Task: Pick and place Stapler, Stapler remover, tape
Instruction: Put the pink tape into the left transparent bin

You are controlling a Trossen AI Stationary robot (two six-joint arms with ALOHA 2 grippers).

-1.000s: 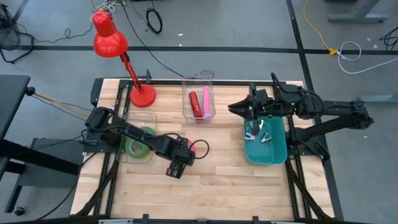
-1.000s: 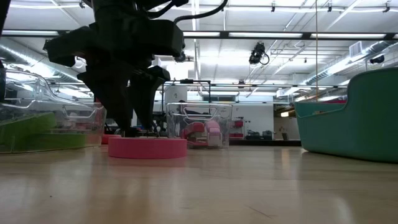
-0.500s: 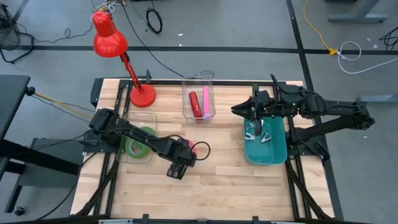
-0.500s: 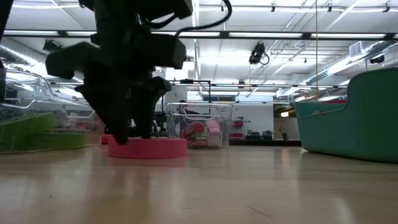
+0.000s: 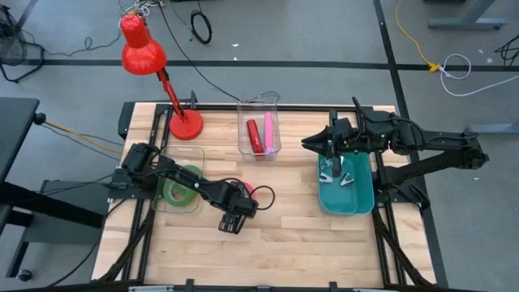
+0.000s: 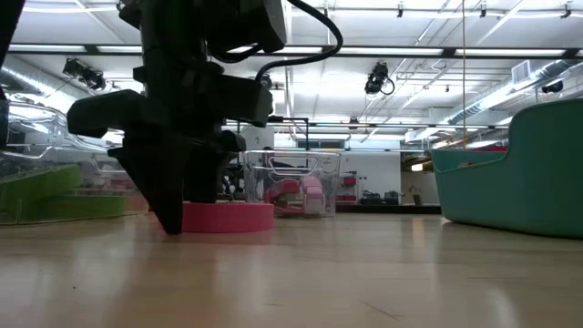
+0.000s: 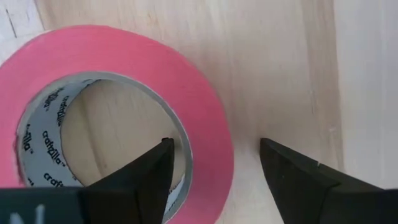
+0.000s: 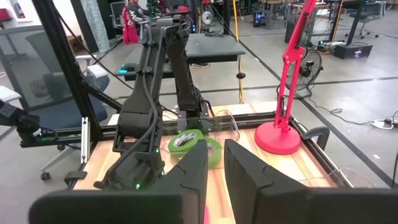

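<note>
Left gripper (image 5: 241, 197) is down on the wooden worktop (image 5: 284, 227), its fingers (image 7: 298, 180) spread wide and straddling the wall of the flat pink-red tape ring (image 7: 118, 106): one finger inside the hole, the other outside the rim. Can't tell if either finger touches the ring. The ring lies flat on the wood near the worktop's middle, just right of the clear plastic tray (image 5: 159, 203) that holds the green tape rings (image 5: 180, 188)

Low view: the left gripper's dark body covers the near left part of the pink-red ring, ring resting on the wood

Right gripper (image 5: 306, 143) hangs above the left edge of the teal bin (image 5: 362, 199) on the right side of the worktop, fingers (image 8: 245, 171) close together with only a narrow gap, holding nothing. Small metal items (image 5: 344, 177) lie in the bin, too small to identify

Clear plastic box (image 5: 259, 128) at the back middle holds a red object (image 5: 254, 135) and a pink object (image 5: 268, 133). Red desk lamp (image 5: 162, 77) stands at the back left
</note>
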